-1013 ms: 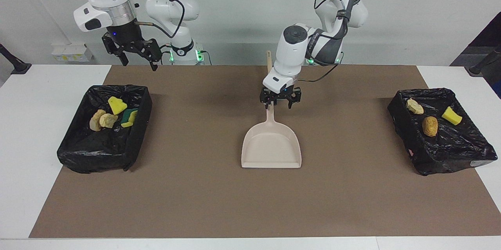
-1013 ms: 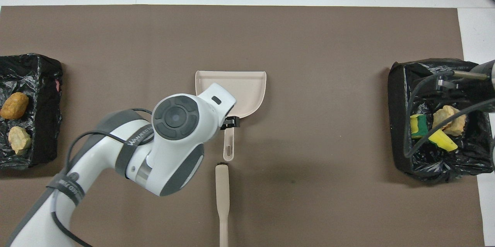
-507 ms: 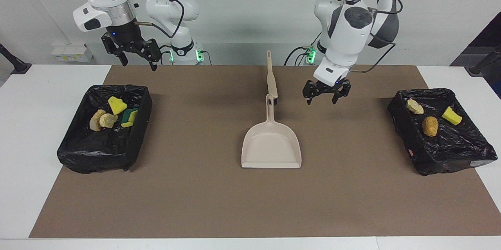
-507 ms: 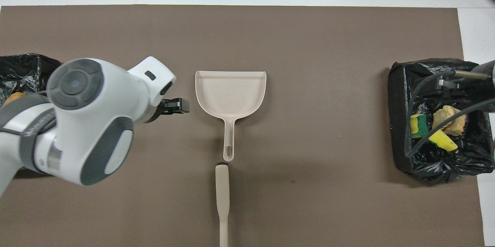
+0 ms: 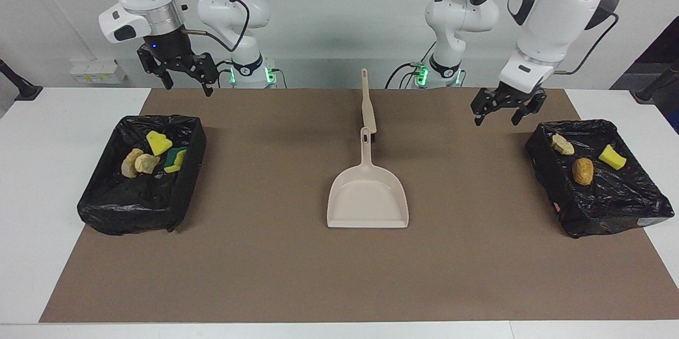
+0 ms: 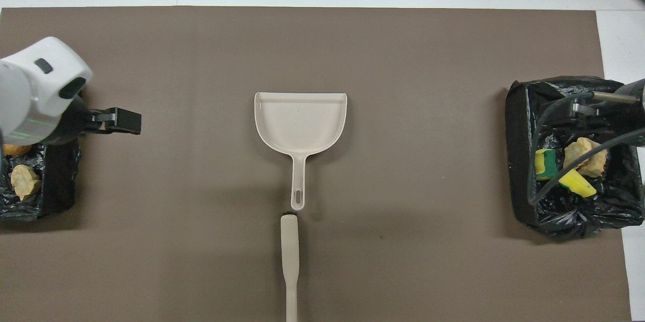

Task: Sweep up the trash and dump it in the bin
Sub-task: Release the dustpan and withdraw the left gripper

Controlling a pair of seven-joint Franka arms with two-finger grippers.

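The trash lies in two black-lined bins. In the bin (image 5: pixel 183 190) at the right arm's end are a yellow sponge chunk (image 5: pixel 158 142), a green-and-yellow piece (image 5: pixel 175 161) and two tan lumps (image 5: pixel 139 163). The bin (image 5: pixel 541 153) at the left arm's end holds a pale lump (image 5: pixel 562 144), an orange lump (image 5: pixel 582 171) and a yellow sponge (image 5: pixel 612 156). My left gripper (image 5: pixel 504 113) hangs open and empty over the mat beside the middle of that bin's inner side. At the other bin, my right gripper (image 5: pixel 188 84) waits raised, open and empty.
A beige dustpan (image 5: pixel 367 196) lies mid-mat, its handle pointing toward the robots. A beige brush handle (image 5: pixel 367 103) lies in line with it, closer to the robots. A brown mat (image 5: pixel 265 254) covers the table, with bare white table (image 5: pixel 42 169) at both ends.
My left gripper has swung up and away from the dustpan's handle toward the left arm's end of the table, empty. The dustpan, the brush and the right arm have not moved.
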